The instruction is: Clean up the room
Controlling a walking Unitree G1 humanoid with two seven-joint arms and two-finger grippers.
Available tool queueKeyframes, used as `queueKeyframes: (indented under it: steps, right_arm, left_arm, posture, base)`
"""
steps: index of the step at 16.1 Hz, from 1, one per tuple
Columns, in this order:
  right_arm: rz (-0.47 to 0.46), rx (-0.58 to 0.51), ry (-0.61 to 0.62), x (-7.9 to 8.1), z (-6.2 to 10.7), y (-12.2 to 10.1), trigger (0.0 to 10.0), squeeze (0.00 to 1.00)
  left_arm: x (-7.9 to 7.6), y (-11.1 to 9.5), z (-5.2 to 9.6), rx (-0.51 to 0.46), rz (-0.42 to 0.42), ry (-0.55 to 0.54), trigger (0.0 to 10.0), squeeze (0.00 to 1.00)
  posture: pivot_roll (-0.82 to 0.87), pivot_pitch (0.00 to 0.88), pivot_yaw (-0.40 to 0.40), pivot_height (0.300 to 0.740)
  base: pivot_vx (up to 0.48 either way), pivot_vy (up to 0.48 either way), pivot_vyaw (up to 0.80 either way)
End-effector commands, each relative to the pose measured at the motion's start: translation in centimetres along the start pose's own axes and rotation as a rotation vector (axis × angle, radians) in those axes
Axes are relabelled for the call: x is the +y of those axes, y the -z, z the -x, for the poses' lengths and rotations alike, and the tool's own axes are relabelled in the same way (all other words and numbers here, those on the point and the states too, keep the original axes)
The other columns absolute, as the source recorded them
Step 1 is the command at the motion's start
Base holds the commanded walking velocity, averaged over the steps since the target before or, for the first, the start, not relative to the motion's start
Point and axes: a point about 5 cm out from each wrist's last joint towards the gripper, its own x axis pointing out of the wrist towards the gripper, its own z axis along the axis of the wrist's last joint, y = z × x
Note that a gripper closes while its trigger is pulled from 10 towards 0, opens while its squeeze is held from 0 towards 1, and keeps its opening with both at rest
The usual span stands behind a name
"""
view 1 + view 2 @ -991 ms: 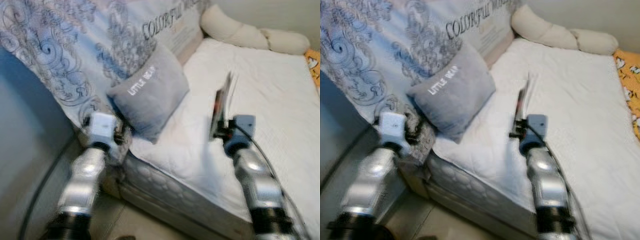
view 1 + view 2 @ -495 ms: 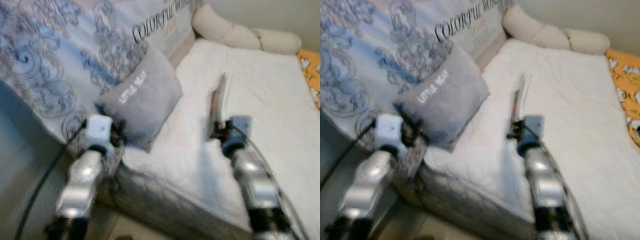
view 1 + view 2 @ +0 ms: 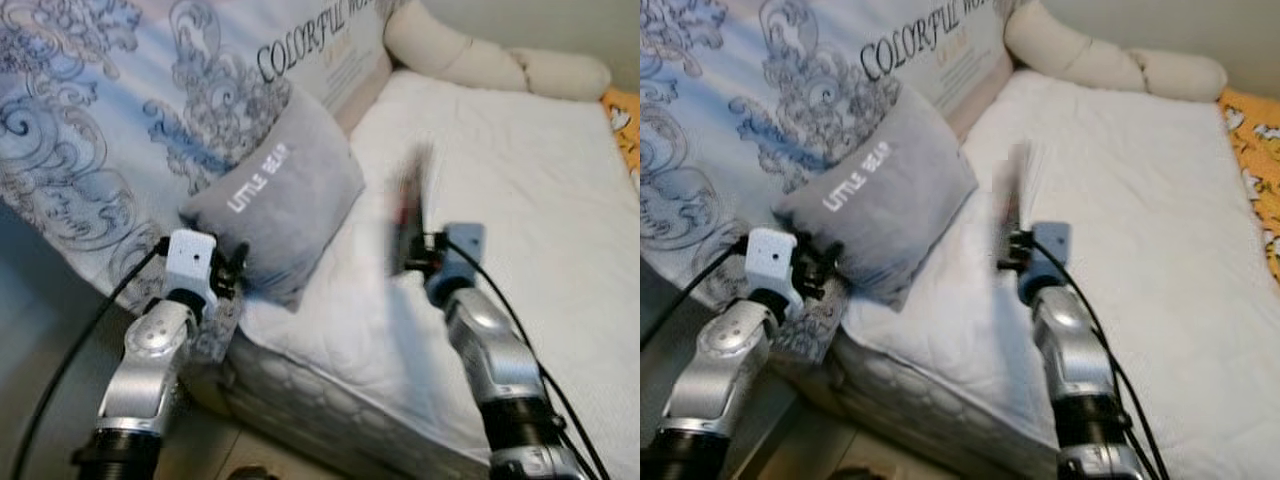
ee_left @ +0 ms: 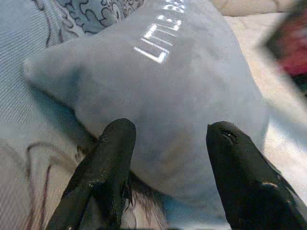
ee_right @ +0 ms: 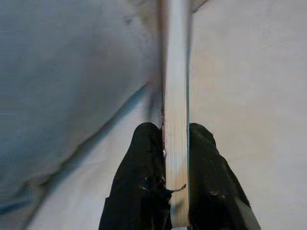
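My right gripper point(image 5: 175, 143) was clamped on a thin book point(image 3: 408, 205), upright above the bed point(image 3: 520, 160). My left gripper point(image 4: 168, 139), fingers apart, faced the grey pillow point(image 3: 275, 205). I judged the book not yet stowed.

Even soft daylight; held book point(image 3: 408, 205) motion-blurred, rest fairly sharp.
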Motion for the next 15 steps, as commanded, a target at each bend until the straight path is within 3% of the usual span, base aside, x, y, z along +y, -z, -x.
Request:
queueKeyframes:
  steps: [1,3,6,9,13,15]
  right_arm:
    - [-0.076,-0.008,0.012,-0.3,-0.6,-1.1,10.0,0.00]
    - [-0.280,0.080,0.015,-0.7,-2.1,-1.0,10.0,0.00]
    - [-0.438,0.154,-0.001,-1.1,-3.4,-0.7,10.0,0.00]
    - [-0.531,0.285,-0.008,-1.4,-4.0,0.7,10.0,0.00]
    - [-0.543,0.369,0.063,-2.4,-3.5,2.6,10.0,0.00]
    - [-0.481,0.381,0.082,-2.8,-3.4,2.8,10.0,0.00]
  left_arm:
    - [-0.3,-0.4,0.2,-0.001,-0.004,0.067,10.0,0.00]
    - [-1.0,0.1,1.0,0.081,-0.057,0.265,10.0,0.00]
    - [-1.6,0.6,2.3,0.186,-0.094,0.465,10.0,0.00]
    - [-1.8,0.9,3.7,0.284,-0.096,0.613,10.0,0.00]
    - [-2.4,0.7,4.3,0.335,-0.070,0.694,10.0,0.00]
    - [-2.8,0.7,4.8,0.378,-0.058,0.746,10.0,0.00]
  posture:
    - [0.06,0.000,-0.002,0.740]
    - [0.06,0.000,-0.001,0.740]
    - [0.07,0.000,-0.002,0.740]
    - [0.08,0.000,0.002,0.740]
    - [0.09,0.000,0.004,0.740]
    - [0.11,0.000,0.004,0.740]
  base:
    - [0.000,0.000,0.00]
    - [0.000,0.000,0.00]
    - [0.000,0.000,0.00]
    - [0.000,0.000,0.00]
    - [0.000,0.000,0.00]
    - [0.000,0.000,0.00]
